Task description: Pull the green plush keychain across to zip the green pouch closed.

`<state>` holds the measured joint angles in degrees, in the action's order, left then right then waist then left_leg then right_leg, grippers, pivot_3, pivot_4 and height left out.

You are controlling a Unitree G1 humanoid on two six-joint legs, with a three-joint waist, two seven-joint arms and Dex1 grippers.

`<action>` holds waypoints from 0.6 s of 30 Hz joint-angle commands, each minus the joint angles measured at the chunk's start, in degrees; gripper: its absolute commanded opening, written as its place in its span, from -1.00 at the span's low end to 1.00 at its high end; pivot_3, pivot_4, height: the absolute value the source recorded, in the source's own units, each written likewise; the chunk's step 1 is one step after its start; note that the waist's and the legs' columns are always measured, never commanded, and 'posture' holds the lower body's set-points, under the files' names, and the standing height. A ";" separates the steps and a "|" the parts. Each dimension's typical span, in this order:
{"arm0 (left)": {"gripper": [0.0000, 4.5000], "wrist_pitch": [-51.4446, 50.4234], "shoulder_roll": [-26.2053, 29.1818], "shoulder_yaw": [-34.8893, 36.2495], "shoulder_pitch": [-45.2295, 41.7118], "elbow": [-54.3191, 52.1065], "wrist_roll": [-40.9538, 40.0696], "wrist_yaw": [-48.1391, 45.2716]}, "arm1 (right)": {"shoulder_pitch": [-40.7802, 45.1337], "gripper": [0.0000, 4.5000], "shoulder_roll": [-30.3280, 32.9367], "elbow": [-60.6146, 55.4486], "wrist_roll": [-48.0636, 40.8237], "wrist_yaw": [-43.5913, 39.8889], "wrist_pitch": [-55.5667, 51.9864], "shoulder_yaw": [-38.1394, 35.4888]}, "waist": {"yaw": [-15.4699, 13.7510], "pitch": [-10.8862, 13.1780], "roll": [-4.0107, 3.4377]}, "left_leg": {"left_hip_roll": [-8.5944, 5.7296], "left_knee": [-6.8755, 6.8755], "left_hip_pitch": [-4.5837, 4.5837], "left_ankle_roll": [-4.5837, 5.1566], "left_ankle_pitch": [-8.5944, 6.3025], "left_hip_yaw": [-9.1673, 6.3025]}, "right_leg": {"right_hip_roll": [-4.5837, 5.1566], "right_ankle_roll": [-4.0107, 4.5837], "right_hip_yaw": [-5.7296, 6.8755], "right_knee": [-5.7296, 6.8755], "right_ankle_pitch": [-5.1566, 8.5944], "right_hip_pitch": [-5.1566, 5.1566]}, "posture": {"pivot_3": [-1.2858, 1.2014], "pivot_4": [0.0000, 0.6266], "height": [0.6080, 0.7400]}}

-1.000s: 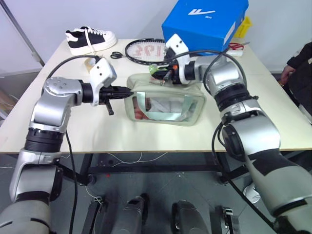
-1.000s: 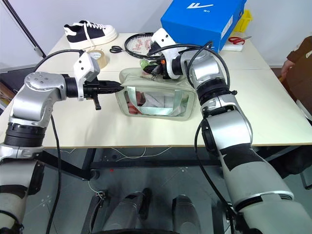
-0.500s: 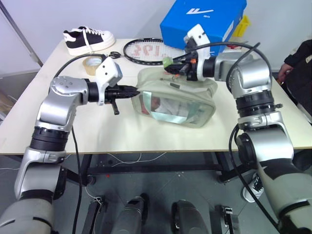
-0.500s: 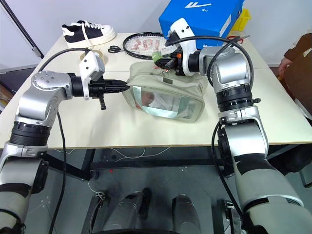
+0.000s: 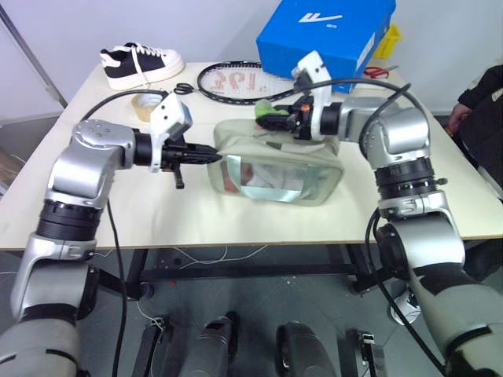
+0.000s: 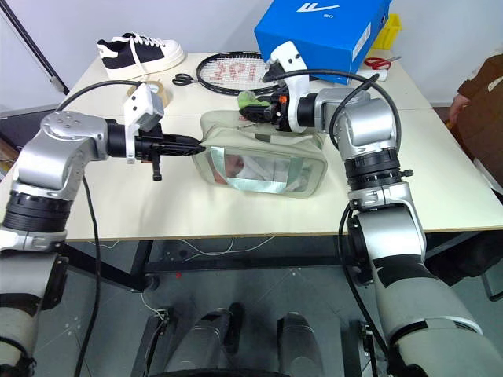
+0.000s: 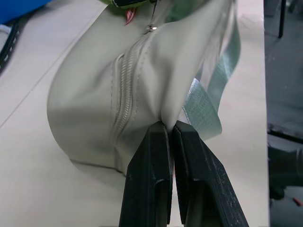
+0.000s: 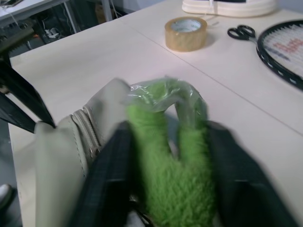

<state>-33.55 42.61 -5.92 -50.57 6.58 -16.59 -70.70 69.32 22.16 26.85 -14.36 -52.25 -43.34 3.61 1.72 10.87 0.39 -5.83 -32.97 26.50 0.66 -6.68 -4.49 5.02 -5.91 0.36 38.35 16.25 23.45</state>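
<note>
The green pouch point(image 5: 277, 171) lies on the table, clear window toward me. My left gripper point(image 5: 214, 154) is shut on the fabric at the pouch's left end, and its fingertips point(image 7: 158, 135) pinch a fold beside the zipper point(image 7: 124, 97). The zipper's teeth meet from that end up to the metal pull point(image 7: 150, 28). The green plush keychain point(image 5: 269, 118) sits above the pouch's top, toward the back. My right gripper point(image 8: 168, 130) is open around it. The keychain point(image 8: 165, 165) lies between the spread fingers point(image 8: 111, 179).
A blue shoebox point(image 5: 326, 35) stands at the back right, with a racket point(image 5: 236, 78) to its left. A tape roll point(image 5: 147, 104), black scissors point(image 5: 183, 88) and a sneaker point(image 5: 141, 61) lie at the back left. A person point(image 5: 481, 102) stands at the right edge.
My right gripper was shut on the keychain and has now opened around it. The pouch, lifted and tilted half a second ago, has settled flat. My left gripper keeps its grip.
</note>
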 commanded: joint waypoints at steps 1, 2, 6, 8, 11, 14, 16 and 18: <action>-1.00 -0.29 1.09 1.99 0.61 -2.17 -0.80 1.13 | 1.09 0.50 0.80 -0.46 0.79 -0.55 3.48 0.37 | -0.06 0.00 0.00 | 0.00 0.00 -0.01 0.00 0.00 0.00 | 0.00 0.00 0.01 -0.01 0.00 -0.02 | 0.03 -0.52 1.00; -1.00 -0.26 1.11 2.04 0.91 -2.32 -0.83 1.40 | 1.09 0.50 0.89 -0.39 0.90 -0.58 3.77 0.43 | -0.07 0.00 0.00 | 0.00 -0.01 -0.01 0.00 0.00 -0.01 | 0.00 0.00 0.01 -0.01 0.00 -0.02 | 0.03 -0.52 1.00; -1.00 -0.41 0.59 2.19 1.97 -3.30 -1.25 2.80 | 1.06 0.50 0.88 -0.09 1.18 -0.78 4.09 0.79 | 0.06 0.00 0.00 | 0.00 0.00 -0.02 0.00 -0.01 -0.01 | 0.00 0.00 0.01 -0.02 0.00 -0.02 | 0.03 -0.52 1.00; -1.00 -0.04 0.50 2.07 1.90 -2.92 -1.12 3.14 | 0.59 0.41 1.01 -0.64 1.27 -1.68 4.00 1.37 | 0.23 0.00 0.00 | 0.01 0.00 -0.02 0.00 0.00 -0.01 | 0.00 0.00 0.00 -0.02 0.00 -0.02 | 0.03 -0.52 1.00; -1.00 0.30 0.46 1.97 1.34 -2.13 -0.96 3.43 | -0.05 -0.06 1.62 -1.79 1.40 -2.14 3.58 1.53 | 0.36 0.00 0.00 | 0.01 0.00 -0.02 0.00 0.00 -0.01 | 0.00 0.00 0.01 -0.02 0.00 -0.02 | 0.03 -0.52 1.00; -1.00 0.46 0.45 1.90 1.22 -1.97 -0.98 3.52 | -0.31 -0.77 2.63 -3.48 1.18 -1.94 2.55 0.75 | 0.35 0.00 0.00 | 0.00 0.00 -0.01 0.00 0.00 -0.01 | 0.00 0.00 0.01 -0.02 0.00 -0.03 | 0.03 -0.52 1.00; -1.00 0.47 0.28 1.82 1.18 -1.98 -1.00 3.60 | -0.64 -0.99 4.26 -6.01 1.00 -1.27 1.14 -0.18 | 0.35 0.00 0.00 | 0.01 0.00 -0.01 0.00 0.00 -0.01 | 0.00 0.00 0.01 -0.02 0.00 -0.02 | 0.03 -0.52 1.00; -1.00 0.35 0.10 1.76 1.12 -1.88 -1.03 3.66 | -0.74 -0.99 5.92 -8.81 0.11 -0.02 -1.27 -2.11 | 0.19 0.00 0.00 | 0.01 0.00 0.00 0.00 -0.01 -0.01 | 0.01 0.00 0.01 -0.02 0.00 -0.01 | 0.03 -0.52 1.00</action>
<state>-33.33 42.42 -5.26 -48.83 4.92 -17.00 -67.24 67.81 26.13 21.89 -12.97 -53.51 -43.34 4.85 1.91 10.87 0.39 -5.83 -32.97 26.50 0.66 -6.69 -4.50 5.03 -5.91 0.36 38.33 16.25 23.45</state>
